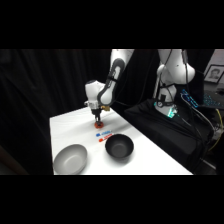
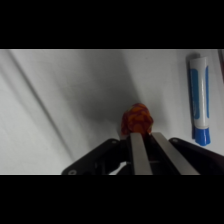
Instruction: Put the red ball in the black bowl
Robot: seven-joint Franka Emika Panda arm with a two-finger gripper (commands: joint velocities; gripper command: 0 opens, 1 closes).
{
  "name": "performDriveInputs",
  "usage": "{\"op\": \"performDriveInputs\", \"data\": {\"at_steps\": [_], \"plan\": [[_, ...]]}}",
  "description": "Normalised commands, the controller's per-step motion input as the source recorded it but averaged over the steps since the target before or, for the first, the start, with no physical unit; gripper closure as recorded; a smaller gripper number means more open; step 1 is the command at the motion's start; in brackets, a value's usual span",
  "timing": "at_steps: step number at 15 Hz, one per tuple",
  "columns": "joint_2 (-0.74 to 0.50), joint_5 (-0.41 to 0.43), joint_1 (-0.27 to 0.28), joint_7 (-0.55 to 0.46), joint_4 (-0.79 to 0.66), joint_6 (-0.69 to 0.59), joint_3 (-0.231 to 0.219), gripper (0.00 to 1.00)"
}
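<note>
Side and wrist views of the reach for the red ball. The gripper stands low over the far part of the white counter, its wrist pointing almost straight down, and the red ball shows as a small red spot directly beneath its tip. In the wrist view the two fingers run up from the bottom edge close together and nearly parallel, and the ball sits just beyond their tips, on the line between them; whether they are already clenched on it or only set about it cannot be told from these views. The ball is roundish, so it offers no long axis to align with. The black bowl lies nearer the viewer and slightly to the right of the gripper, well apart from the ball, with small red and blue marks on the counter between them. The light grey bowl sits to the left of the black one, also near. A blue and white tube lies to the right in the wrist view.
</note>
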Motion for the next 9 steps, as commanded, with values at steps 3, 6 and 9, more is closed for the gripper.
{"op": "performDriveInputs", "data": {"at_steps": [3,6,9], "plan": [[-0.32,-0.129,0.085,0.12,-0.15,-0.07,-0.07,0.95],[-0.44,-0.183,0.121,0.14,-0.21,-0.18,-0.108,0.95],[-0.48,-0.171,0.107,0.07,-0.24,-0.24,-0.073,0.95]]}}
